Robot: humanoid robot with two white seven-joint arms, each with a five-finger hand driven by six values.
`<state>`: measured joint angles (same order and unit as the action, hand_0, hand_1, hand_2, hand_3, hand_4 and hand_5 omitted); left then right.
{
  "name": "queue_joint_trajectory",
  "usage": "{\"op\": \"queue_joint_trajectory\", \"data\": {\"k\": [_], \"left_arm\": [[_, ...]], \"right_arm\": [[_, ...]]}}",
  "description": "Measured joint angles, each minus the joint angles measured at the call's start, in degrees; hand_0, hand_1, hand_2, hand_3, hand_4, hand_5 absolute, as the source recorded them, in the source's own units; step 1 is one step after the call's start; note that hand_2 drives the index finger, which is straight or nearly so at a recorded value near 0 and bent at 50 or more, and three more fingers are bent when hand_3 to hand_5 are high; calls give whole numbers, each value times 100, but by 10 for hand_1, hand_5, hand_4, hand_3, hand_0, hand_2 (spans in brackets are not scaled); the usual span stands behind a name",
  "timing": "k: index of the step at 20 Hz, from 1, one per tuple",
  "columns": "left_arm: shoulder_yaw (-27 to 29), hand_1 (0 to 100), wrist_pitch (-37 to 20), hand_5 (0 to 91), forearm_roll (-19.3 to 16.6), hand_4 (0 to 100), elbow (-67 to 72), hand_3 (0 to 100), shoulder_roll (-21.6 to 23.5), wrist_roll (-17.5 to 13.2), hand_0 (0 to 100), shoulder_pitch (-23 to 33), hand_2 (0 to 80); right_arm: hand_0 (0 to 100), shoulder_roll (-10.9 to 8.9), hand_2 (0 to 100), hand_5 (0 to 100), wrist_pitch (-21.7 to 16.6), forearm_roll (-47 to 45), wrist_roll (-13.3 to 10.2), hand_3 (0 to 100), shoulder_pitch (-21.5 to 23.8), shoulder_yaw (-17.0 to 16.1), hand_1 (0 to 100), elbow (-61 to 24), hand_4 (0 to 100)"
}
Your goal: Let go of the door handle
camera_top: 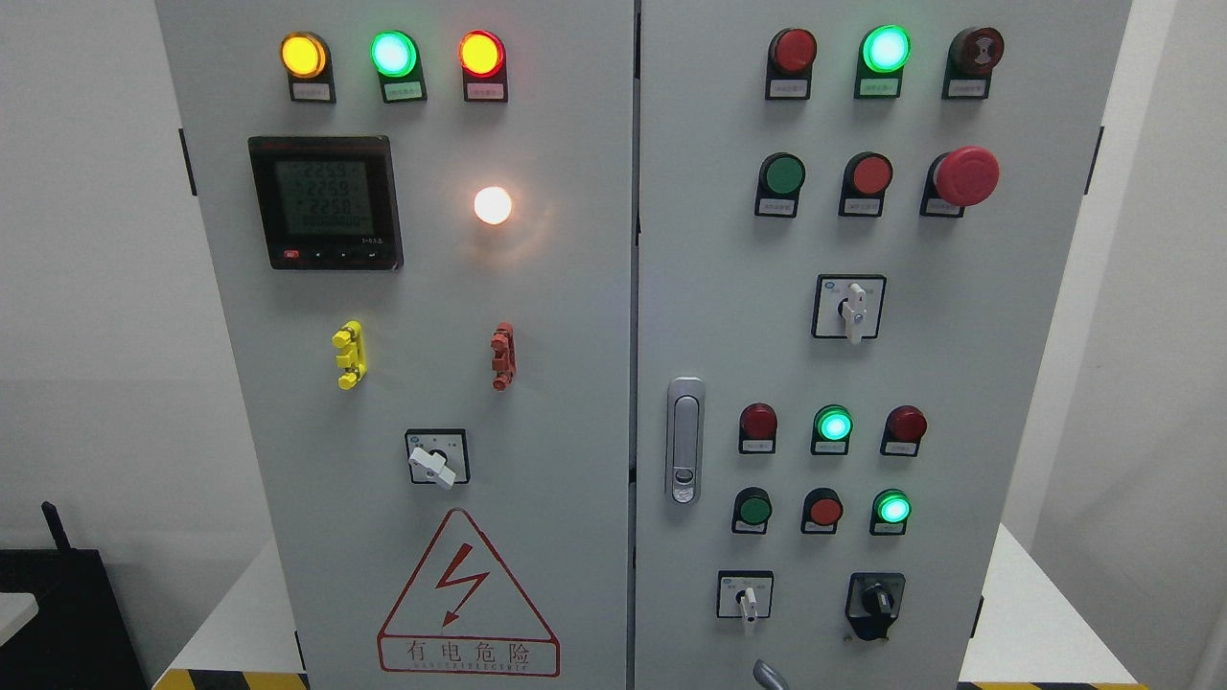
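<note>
The door handle [684,441] is a silver, vertical, flush latch on the left edge of the cabinet's right door [1016,383], and it lies flat in its recess. Nothing touches it. The two doors meet at a closed seam. A small grey curved tip [767,675] pokes up at the bottom edge, right of the middle and well below the handle. It looks like part of my right hand, apart from the handle. The rest of that hand is cut off. My left arm does not show.
The right door carries lamps, push buttons, a red mushroom stop button [966,176] and rotary switches [849,309]. The left door [566,383] has a meter [326,203], lit lamps, yellow and red clips and a warning triangle [467,599]. White walls flank the cabinet.
</note>
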<state>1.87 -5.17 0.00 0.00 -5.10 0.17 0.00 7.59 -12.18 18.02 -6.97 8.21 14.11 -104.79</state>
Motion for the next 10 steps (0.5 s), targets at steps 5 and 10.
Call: {"op": "queue_joint_trajectory", "data": {"k": [5, 10], "left_arm": [[6, 389, 0, 0, 0, 0, 0, 0, 0, -1, 120, 0, 0], [9, 389, 0, 0, 0, 0, 0, 0, 0, -1, 120, 0, 0]], "right_arm": [[442, 2, 16, 0, 0, 0, -2, 66, 50, -5, 45, -26, 15], [442, 1, 10, 0, -40, 21, -3, 67, 69, 0, 51, -45, 18]]}}
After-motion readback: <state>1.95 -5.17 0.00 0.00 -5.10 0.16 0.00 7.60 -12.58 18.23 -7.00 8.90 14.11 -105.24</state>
